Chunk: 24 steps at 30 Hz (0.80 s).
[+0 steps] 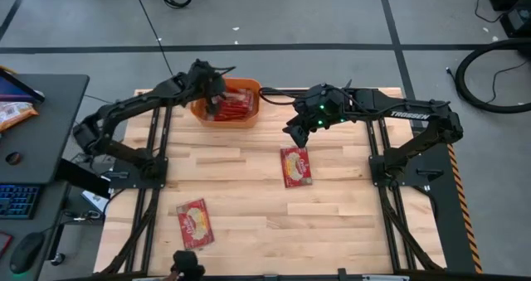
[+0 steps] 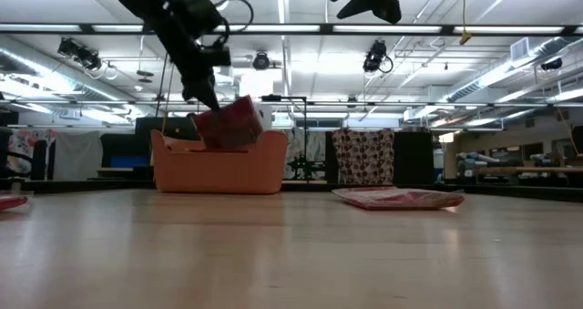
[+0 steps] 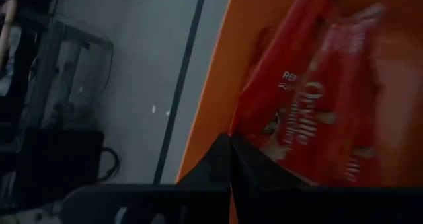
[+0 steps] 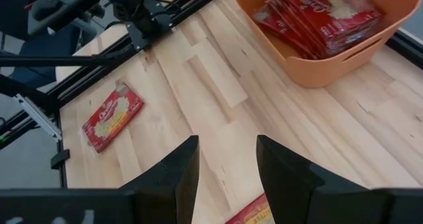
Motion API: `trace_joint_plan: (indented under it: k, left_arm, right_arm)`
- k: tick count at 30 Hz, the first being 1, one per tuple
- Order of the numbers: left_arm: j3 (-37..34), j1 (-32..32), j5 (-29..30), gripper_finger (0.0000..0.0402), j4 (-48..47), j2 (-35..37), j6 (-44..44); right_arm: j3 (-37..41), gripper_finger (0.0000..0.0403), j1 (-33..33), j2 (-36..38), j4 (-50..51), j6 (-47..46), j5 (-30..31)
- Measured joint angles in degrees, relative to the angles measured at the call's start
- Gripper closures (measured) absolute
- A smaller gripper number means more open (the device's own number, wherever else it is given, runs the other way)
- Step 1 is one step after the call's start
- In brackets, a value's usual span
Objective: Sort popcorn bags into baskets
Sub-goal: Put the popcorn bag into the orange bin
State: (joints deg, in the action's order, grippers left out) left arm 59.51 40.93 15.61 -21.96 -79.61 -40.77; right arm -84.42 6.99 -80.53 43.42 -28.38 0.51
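The left claw (image 1: 214, 101) hangs over the orange basket (image 1: 249, 118) at the far edge of the surface (image 1: 249, 215), clenched on a red popcorn bag (image 2: 228, 124) that dangles tilted, its lower part level with the basket's rim in the low view. The left wrist view shows the foil pinched right at the fingertips, so the hold looks thin; I judge the packet could slip early or swing as it drops. Packets already lie stacked against one side of the basket, and a bag let go at this tilt might catch on the rim or slide off the heap and out onto the wood.

The right claw (image 4: 227, 164) hovers with its fingers spread and nothing between them, above the middle of the surface, just beside a loose bag (image 1: 295, 166) lying flat. A flat foil packet gives little edge to bite; a descent slightly off could push it along the wood instead of lifting it. Another bag (image 1: 195, 224) lies well apart, near the front left.
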Motion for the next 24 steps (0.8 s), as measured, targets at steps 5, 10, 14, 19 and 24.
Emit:
trace_joint_plan:
  k: [5,10,14,19,24]
  left_arm:
    - [0.0,0.4,2.3,0.0393,2.7,-4.2,2.5]
    - [0.0,-2.1,0.9,0.0336,-3.4,-4.7,4.4]
    - [0.4,-4.6,-0.4,0.0287,-8.3,-2.7,5.8]
    - [2.1,-10.4,-15.6,0.0263,-18.9,2.6,9.2]
    - [2.1,-19.2,-30.4,0.0268,-31.5,5.2,23.6]
  right_arm:
    - [0.0,0.0247,1.3,0.0,0.5,-0.5,-0.3]
    - [0.0,0.0247,1.5,0.0,0.6,-0.6,-1.0]
    - [0.0,0.0247,1.5,0.0,0.6,0.1,-2.0]
    - [0.0,0.0247,1.5,0.0,0.6,1.7,-3.2]
    - [0.0,0.0247,1.4,0.0,0.7,3.5,-3.2]
